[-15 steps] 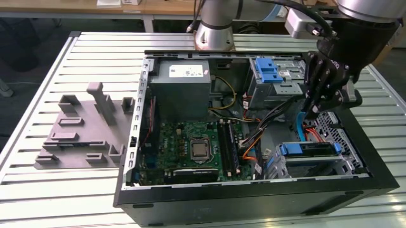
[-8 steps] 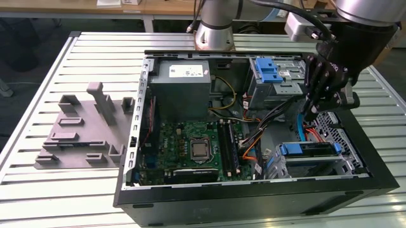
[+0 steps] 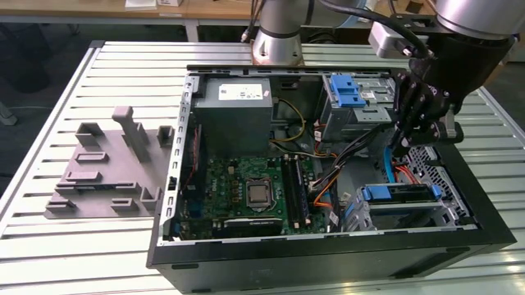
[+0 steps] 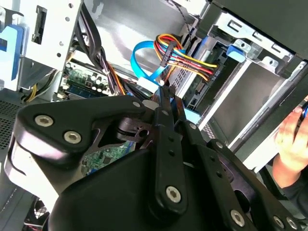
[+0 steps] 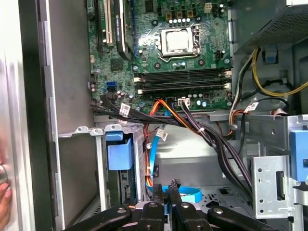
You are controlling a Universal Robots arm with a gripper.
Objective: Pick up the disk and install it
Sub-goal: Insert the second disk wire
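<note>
The disk (image 3: 397,193) lies in the lower drive cage at the case's front corner on the exterior view's right. Its blue frame end (image 5: 119,154) faces into the case; its label is hidden. In the second wrist view the disk's blue end (image 4: 236,51) shows inside the metal cage. My gripper (image 3: 399,147) hangs inside the open computer case (image 3: 328,261), above and behind that cage. Its black fingers are nearly shut, most likely on something thin, in both wrist views (image 4: 166,92) (image 5: 166,186). A blue flat cable (image 5: 187,195) runs just beyond the fingertips.
A grey power supply box (image 3: 238,117) sits at the case's back, and a blue latch sits on the upper drive bay. The motherboard (image 3: 250,193) fills the floor, with cable bundles (image 5: 211,139) across it. A grey fixture (image 3: 107,172) lies on the slatted table. A person's hand (image 4: 291,139) is near the case.
</note>
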